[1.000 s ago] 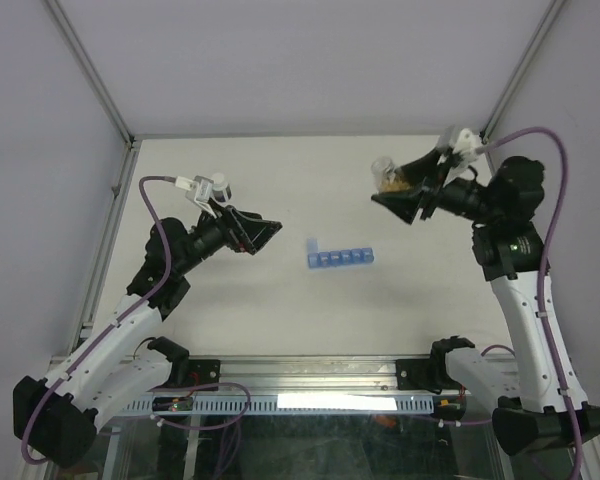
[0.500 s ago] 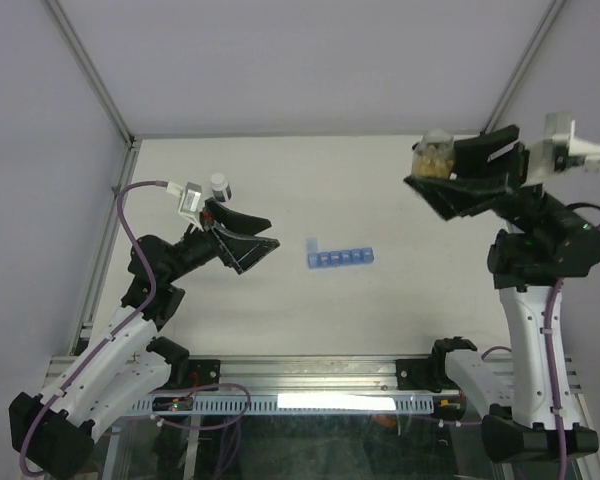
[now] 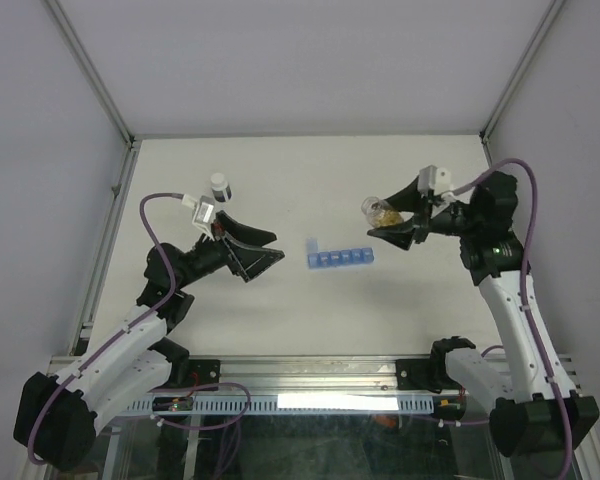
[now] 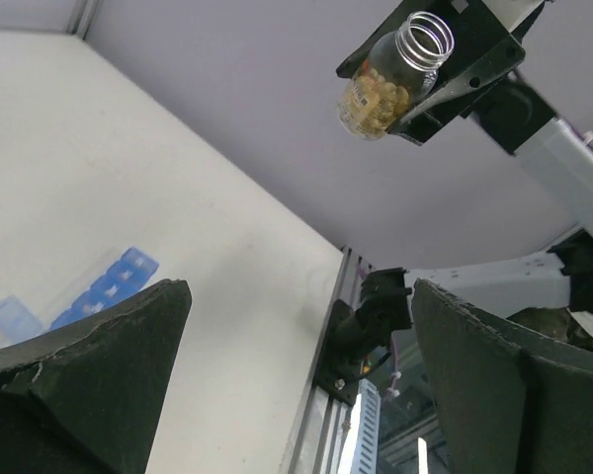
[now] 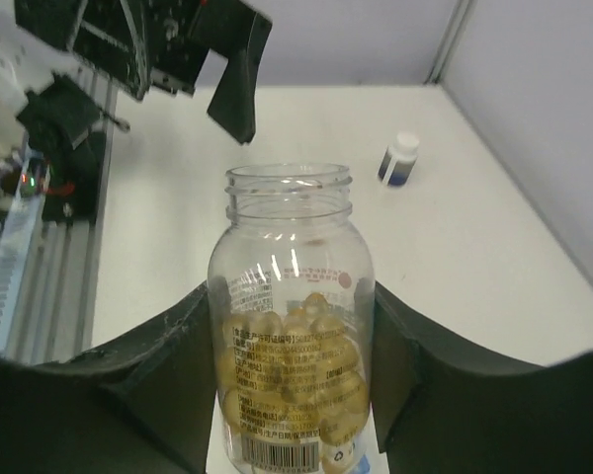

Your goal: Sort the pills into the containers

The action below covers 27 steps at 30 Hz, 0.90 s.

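My right gripper [image 3: 387, 218] is shut on a clear uncapped bottle [image 3: 378, 211], held above the table just right of and behind the containers. The pills [image 5: 298, 370] lie as an amber cluster in the bottle's lower half [image 4: 374, 94]. The bottle [image 5: 290, 316] sits between both right fingers, its open mouth pointing towards the left arm. The containers [image 3: 341, 258] are a blue organiser strip flat on the table's middle, with the left end lid standing open. Left of the strip my left gripper [image 3: 256, 252] hangs open and holds nothing. The strip [image 4: 109, 286] shows partly behind one left finger.
A small white-capped vial [image 3: 218, 184] stands on the table behind the left gripper, also seen as the vial [image 5: 399, 160] in the right wrist view. Grey walls close the table at the back and sides. A metal rail [image 3: 310, 370] runs along the near edge.
The right arm swung up and to the right with the bottle, then came down to the left, close to the blue strip. The left gripper shifted slightly and stayed open.
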Motion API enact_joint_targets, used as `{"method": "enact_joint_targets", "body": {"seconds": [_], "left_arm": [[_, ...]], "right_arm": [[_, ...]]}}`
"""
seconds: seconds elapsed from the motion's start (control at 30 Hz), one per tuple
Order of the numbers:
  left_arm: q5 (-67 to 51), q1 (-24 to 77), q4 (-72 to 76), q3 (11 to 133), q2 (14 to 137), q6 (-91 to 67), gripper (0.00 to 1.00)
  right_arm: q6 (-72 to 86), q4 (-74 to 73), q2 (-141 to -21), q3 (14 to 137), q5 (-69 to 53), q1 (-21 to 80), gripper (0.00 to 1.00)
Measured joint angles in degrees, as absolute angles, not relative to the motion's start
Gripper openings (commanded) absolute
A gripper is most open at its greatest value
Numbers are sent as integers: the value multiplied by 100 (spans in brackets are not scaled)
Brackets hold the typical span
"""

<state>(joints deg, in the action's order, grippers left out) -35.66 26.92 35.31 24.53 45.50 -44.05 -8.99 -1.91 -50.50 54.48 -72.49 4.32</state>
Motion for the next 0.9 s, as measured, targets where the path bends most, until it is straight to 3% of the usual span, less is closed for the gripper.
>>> {"method": "enact_joint_targets", "body": {"seconds": [0.17, 0.3, 0.9], "left_arm": [[-3103, 2692, 3387, 2062, 4925, -4187, 99], [-2488, 2692, 2987, 1959, 5024, -3929, 99], [-475, 2692, 2106, 1481, 4952, -3079, 99]], "right_arm": [[-3640, -2388, -6066, 5522, -6608, 1127, 0], [-4676, -3135, -6801, 5489, -5859, 1789, 0], [-5155, -3636, -9627, 6735, -3682, 3015, 0]]}}
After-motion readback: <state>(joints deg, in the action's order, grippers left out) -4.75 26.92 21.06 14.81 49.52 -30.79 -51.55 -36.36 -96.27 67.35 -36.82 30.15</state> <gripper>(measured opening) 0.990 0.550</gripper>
